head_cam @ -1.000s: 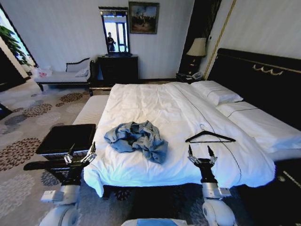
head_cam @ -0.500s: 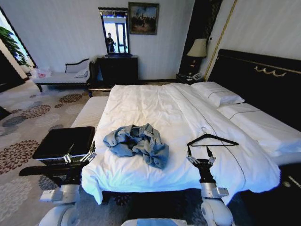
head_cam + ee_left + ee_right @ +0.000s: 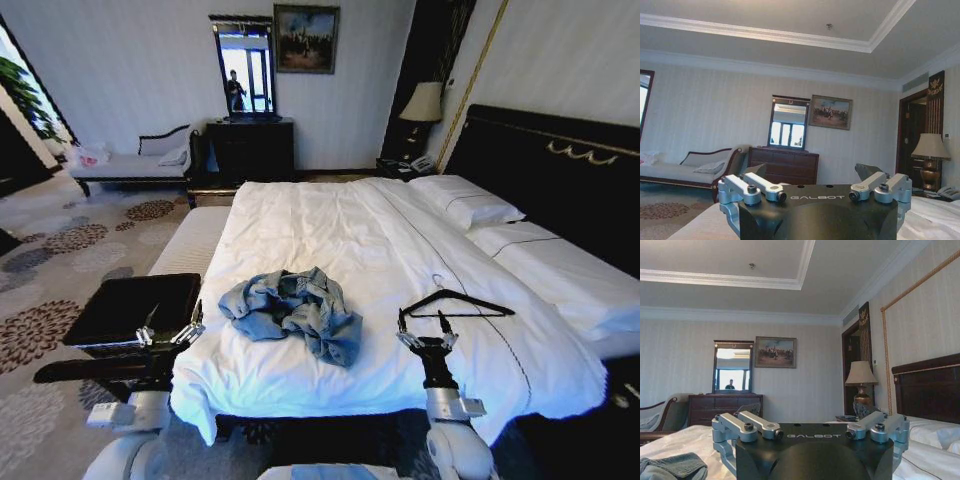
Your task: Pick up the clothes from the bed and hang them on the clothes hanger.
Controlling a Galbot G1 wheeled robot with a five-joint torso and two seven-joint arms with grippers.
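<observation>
The denim jacket lies crumpled near the foot edge of the bed, the black hanger flat beside it toward the right edge; both grippers, left and right, are raised at the foot edge with fingers spread and empty. To do it well, I'd judge the collar should be found before any grasp; the heap hides it. The right wrist view catches a denim fold and the bedside lamp; the left wrist view shows a chaise and dresser.
</observation>
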